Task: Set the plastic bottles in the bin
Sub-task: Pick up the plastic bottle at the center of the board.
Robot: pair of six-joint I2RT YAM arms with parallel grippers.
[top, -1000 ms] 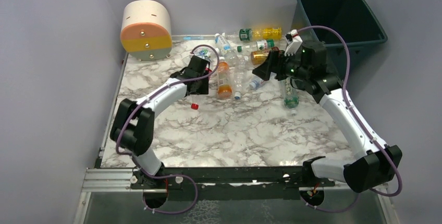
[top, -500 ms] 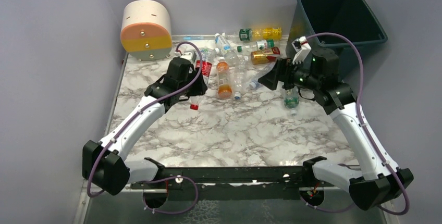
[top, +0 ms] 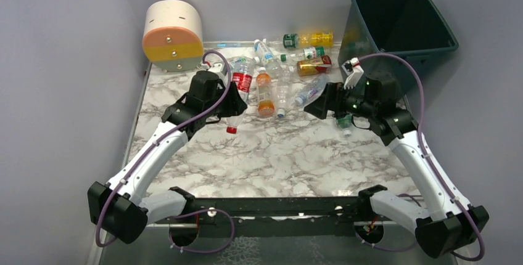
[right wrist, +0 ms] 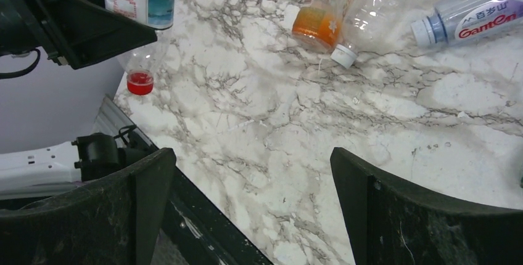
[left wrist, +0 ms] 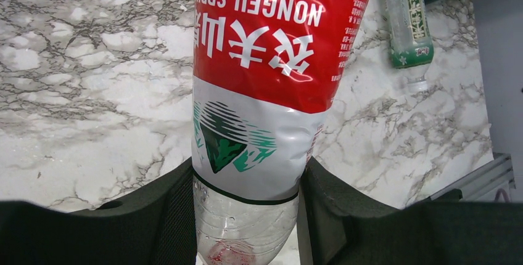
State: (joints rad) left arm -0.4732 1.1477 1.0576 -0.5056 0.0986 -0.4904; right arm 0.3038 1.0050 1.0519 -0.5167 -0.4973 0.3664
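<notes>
My left gripper is shut on a red-labelled plastic bottle; its red cap points at the table's front. In the left wrist view the bottle fills the space between my fingers. My right gripper is open and empty above bare marble, to the right of the bottle pile; it also shows in the right wrist view. A green-labelled bottle lies under the right arm. Several other bottles lie at the back middle. The teal bin stands at the back right.
A round cream, orange and yellow drum stands at the back left. An orange bottle, a clear one and a blue-labelled one lie ahead of the right gripper. Grey walls close both sides.
My left gripper has drawn back left and toward the front, still holding the red-labelled bottle. My right gripper has come away from the pile toward the front, uncovering bottles.
</notes>
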